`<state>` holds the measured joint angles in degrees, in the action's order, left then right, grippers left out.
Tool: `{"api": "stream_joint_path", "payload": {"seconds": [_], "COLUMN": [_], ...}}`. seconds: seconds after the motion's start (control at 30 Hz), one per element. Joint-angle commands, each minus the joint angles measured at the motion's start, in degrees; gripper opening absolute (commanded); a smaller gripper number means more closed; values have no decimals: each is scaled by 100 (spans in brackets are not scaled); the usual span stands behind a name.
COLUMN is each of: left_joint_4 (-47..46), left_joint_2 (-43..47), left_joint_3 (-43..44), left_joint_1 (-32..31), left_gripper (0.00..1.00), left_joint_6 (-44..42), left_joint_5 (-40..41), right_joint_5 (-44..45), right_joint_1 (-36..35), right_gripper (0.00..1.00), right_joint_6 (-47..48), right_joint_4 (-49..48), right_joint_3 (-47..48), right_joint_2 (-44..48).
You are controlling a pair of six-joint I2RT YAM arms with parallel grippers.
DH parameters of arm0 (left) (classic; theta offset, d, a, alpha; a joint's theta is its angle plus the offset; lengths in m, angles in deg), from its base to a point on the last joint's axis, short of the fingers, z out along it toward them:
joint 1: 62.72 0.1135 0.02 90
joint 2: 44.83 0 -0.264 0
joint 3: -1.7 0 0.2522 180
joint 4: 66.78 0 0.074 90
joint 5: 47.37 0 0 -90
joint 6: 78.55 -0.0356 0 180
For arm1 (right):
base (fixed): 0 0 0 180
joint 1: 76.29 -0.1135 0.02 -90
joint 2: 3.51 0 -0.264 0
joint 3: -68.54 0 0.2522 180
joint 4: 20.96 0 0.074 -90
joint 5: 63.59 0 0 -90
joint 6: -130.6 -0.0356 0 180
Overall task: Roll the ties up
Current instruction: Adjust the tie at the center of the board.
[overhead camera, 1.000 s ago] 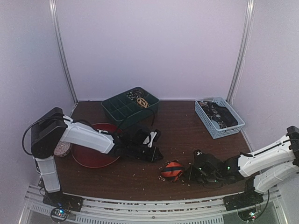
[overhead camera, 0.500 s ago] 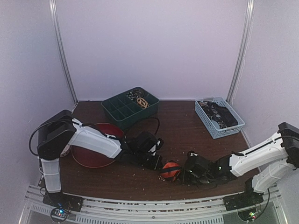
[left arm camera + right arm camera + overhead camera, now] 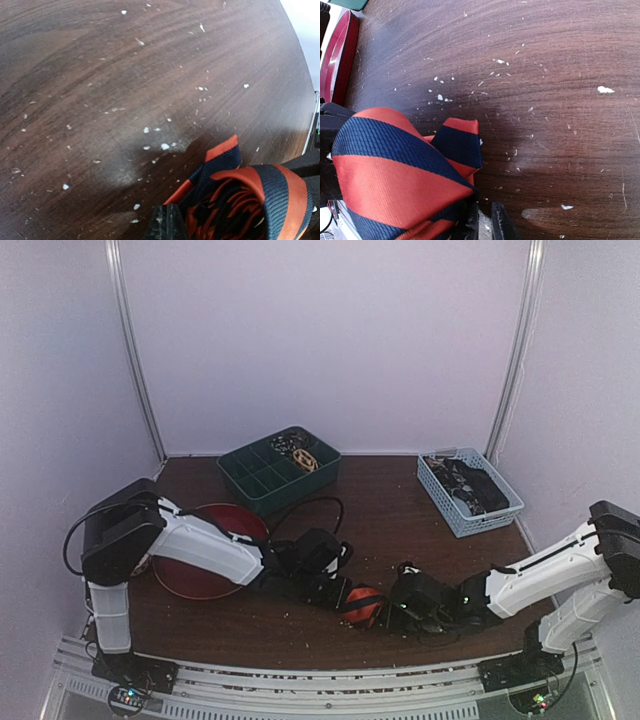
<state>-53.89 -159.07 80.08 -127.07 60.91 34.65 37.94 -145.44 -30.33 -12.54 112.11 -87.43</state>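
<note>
Striped orange-red and navy fabric necktie (image 3: 363, 605), bunched into a loose, puffy coil, is shown lying near the front edge of a dark brown wooden table (image 3: 400, 530), at about 6 o'clock on the tabletop. It is flanked closely by both arms. The left gripper (image 3: 335, 590) is seen at the coil's 9 o'clock and the right gripper (image 3: 392, 612) at its 3 o'clock, each touching or almost touching the cloth.

In the left wrist view the coil's open end is seen, with soft folds packed inside. The dark fingertips (image 3: 165, 225) appear drawn together at its edge, but whether cloth is pinched cannot be told. In the right wrist view a broad striped band and a loose pointed tail (image 3: 460, 145) are seen. A narrow gap is left between the fingers (image 3: 501, 222), and a grip on the fabric cannot be confirmed.

The fabric is judged light, limp and fairly slick, so the coil is likely to spring open if released. Hold is best taken across the full stack of layers, with the tail tucked in.

Pale crumbs are scattered over the wood. Farther off, a round red plate (image 3: 180, 585) is seen at 9 o'clock, a dark green compartment tray (image 3: 255, 480) at 11 o'clock, and a light blue plastic basket (image 3: 455, 515) at 2 o'clock.
</note>
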Motion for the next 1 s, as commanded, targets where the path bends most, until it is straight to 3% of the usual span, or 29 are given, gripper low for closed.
{"api": "stream_joint_path", "payload": {"seconds": [0.0,0.2,0.37,0.47,0.57,0.63,0.77,0.97], "left_joint_4": [-104,-150,-401,-968,-1567,-1982,-2866,-2983], "left_joint_2": [211,918,1417,1608,1637,1591,1364,1201], "left_joint_3": [-73,-592,-1027,-1414,-1694,-1835,-2138,-2191], "left_joint_1": [18,142,158,173,178,201,349,413], "left_gripper": [0,9,30,42,59,66,68,69], "left_joint_6": [279,398,514,630,622,592,691,704], "left_joint_5": [307,778,861,534,135,-98,-724,-920], "right_joint_5": [298,684,567,101,-84,-177,-492,-628], "right_joint_1": [-11,150,286,450,511,516,514,370], "right_gripper": [13,34,49,63,69,71,72,71], "right_joint_6": [-13,168,352,498,487,490,454,355], "right_joint_4": [510,1060,708,-225,-511,-544,-853,-1275], "right_joint_3": [-58,-299,-623,-945,-967,-919,-888,-913], "right_joint_2": [146,1137,2092,2397,2461,2384,1980,1491]}}
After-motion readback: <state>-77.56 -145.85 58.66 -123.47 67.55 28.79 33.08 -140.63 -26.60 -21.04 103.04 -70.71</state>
